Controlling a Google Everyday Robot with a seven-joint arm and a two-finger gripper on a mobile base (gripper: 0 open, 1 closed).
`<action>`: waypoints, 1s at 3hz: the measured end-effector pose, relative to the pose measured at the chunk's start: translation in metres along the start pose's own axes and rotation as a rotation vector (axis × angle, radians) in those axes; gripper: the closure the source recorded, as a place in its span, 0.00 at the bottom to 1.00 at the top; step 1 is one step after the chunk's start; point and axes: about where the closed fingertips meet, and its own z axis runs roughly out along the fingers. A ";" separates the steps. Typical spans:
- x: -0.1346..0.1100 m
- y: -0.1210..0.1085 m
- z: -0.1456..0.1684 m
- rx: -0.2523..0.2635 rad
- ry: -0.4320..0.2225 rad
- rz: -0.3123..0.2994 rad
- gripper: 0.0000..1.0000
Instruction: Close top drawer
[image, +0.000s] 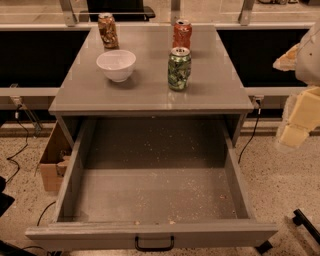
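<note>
currently top drawer (90, 235) sits wide open at 6 o'clock, crumbs (171, 221) on its floor, black handle (154, 244) nearest. gripper (296, 131) at 3 o'clock, apart from drawer; open.

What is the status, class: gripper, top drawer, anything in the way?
Gripper at right edge, apart from cabinet. Top drawer pulled wide open, handle untouched. Only crumbs inside; bowl and cans sit on cabinet top, out of its path.
</note>
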 end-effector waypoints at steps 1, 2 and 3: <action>0.000 0.000 0.000 0.004 -0.005 0.003 0.00; 0.000 -0.001 0.000 0.020 -0.026 0.014 0.00; 0.006 0.016 -0.001 0.061 -0.041 0.040 0.15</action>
